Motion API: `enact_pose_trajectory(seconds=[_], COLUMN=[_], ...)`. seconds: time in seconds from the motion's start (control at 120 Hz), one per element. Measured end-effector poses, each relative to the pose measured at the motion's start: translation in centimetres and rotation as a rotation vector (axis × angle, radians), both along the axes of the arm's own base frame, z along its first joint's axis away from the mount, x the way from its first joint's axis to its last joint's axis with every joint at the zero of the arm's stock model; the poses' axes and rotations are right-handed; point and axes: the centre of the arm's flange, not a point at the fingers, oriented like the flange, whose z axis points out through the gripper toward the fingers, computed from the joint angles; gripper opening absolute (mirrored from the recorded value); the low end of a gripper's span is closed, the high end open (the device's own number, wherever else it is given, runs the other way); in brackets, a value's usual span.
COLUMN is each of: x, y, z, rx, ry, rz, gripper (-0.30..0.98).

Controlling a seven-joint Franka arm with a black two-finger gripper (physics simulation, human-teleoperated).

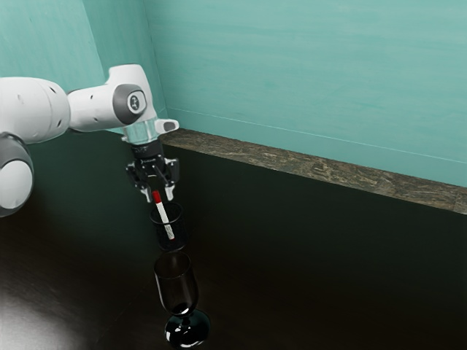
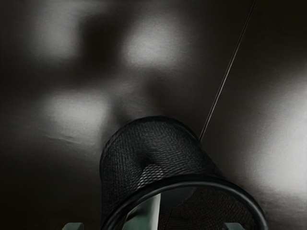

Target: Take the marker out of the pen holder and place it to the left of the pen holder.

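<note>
The marker (image 1: pixel 162 213) is being propped aslant inside the holder (image 1: pixel 178 235), its cap (image 1: pixel 157 197) being presented for grasping, presumably why the gripper (image 1: pixel 159 195) is being positioned overhead with fingers spread, empty.

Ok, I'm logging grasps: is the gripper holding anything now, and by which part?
Nothing is held. The gripper is open above the pen holder, fingers apart; the marker leans in the holder, red end up.
</note>
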Motion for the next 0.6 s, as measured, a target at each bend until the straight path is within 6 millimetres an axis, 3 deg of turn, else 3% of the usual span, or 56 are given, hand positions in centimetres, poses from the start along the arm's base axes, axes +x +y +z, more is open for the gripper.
enact_pose_trajectory(seconds=[0.142, 0.308, 0.375, 0.458, 0.542, 0.6], x=[0.0, 0.0, 0.1, -0.3, -2.3, -3.7], y=[0.0, 0.0, 0.8, 2.6, 4.6, 5.8], z=[0.0, 0.4, 2.9, 7.7, 12.2, 13.8], rx=[-0.002, 0.001, 0.020, 0.070, 0.122, 0.159], ry=[0.001, -0.004, -0.022, -0.037, -0.004, 0.044], rz=[-0.004, -0.011, -0.012, -0.018, -0.020, -0.020], gripper=[0.06, -0.03, -0.05, -0.07, -0.08, -0.08])
